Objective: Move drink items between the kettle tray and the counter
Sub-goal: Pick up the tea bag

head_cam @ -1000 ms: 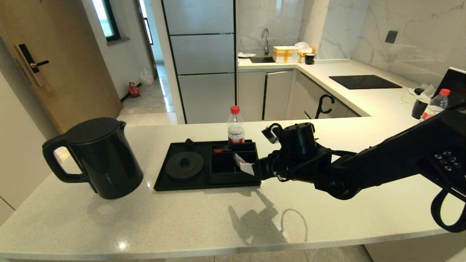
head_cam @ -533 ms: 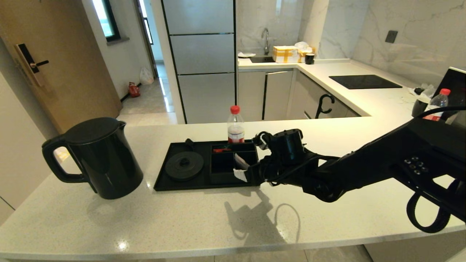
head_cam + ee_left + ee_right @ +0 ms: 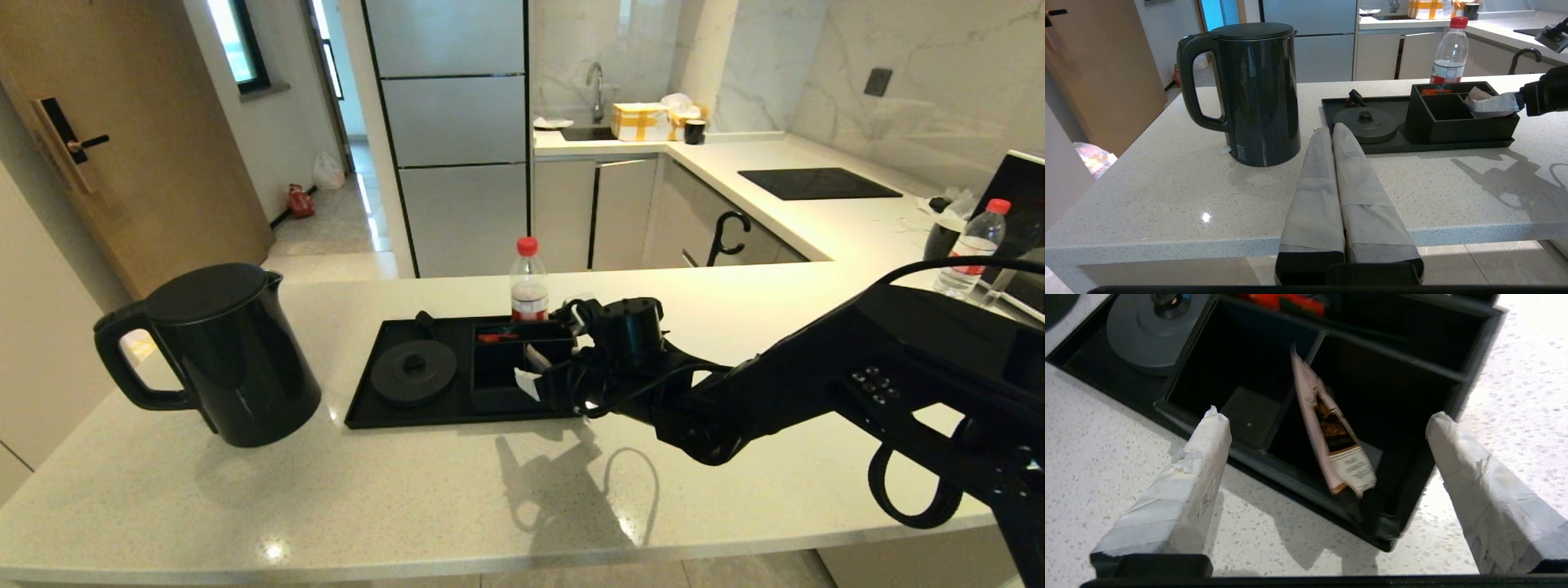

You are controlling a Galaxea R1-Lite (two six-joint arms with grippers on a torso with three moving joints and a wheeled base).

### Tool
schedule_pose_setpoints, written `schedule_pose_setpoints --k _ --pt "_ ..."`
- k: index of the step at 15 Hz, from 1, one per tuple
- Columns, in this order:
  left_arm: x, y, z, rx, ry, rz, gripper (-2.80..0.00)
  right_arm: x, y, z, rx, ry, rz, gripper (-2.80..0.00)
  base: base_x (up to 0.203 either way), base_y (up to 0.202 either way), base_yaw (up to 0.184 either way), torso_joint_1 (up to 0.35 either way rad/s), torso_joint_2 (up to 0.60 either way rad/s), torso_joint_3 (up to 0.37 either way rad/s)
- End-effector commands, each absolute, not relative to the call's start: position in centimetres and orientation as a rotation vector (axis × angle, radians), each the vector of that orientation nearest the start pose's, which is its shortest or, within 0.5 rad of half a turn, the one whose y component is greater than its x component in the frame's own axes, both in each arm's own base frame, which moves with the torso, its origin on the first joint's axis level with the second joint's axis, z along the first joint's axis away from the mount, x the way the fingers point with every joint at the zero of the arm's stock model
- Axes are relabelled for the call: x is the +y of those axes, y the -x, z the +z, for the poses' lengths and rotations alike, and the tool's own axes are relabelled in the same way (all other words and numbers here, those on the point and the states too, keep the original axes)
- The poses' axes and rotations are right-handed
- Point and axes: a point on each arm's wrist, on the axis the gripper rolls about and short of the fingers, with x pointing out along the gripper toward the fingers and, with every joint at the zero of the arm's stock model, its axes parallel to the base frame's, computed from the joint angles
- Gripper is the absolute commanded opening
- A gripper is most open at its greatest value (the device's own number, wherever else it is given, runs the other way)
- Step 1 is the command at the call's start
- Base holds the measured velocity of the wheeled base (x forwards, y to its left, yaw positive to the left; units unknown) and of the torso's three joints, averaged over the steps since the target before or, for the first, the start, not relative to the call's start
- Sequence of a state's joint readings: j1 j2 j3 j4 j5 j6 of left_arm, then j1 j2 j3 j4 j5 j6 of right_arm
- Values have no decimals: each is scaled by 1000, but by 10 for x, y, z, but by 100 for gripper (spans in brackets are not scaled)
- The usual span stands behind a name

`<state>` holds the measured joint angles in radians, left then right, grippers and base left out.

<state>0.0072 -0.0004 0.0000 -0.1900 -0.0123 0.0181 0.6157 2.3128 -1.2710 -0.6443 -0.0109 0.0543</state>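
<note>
The right arm reached forward and leftward across the head view, its gripper (image 3: 1327, 428) spread wide with both padded fingers (image 3: 1202, 465) well apart (nothing between them was gripped). The left gripper (image 3: 1333, 132) hung parked low, fingers pressed together.

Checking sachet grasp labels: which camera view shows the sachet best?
The right wrist view: the sachet stands on edge in a kettle tray compartment, logo visible, between the open right gripper fingers. The head view shows a small white corner; the left wrist view a distant crumpled top.
</note>
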Motion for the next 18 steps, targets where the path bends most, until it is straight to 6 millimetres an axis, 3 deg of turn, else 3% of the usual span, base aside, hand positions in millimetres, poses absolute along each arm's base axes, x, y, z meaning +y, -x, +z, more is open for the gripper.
schedule_pose_setpoints --k 1,10,11,18 --pt "0 21 84 -150 -20 -3 -280 261 -369 64 405 72 586 0 0 0 0 0 0 0" --pt "0 21 84 -152 -20 -3 -280 269 -369 54 411 69 596 0 0 0 0 0 0 0" --pt "0 21 84 -152 -20 -3 -280 269 -369 55 408 68 589 -280 0 0 0 0 0 0" --pt "0 21 84 -152 -20 -3 -280 269 -370 64 390 37 578 -280 0 0 0 0 0 0"
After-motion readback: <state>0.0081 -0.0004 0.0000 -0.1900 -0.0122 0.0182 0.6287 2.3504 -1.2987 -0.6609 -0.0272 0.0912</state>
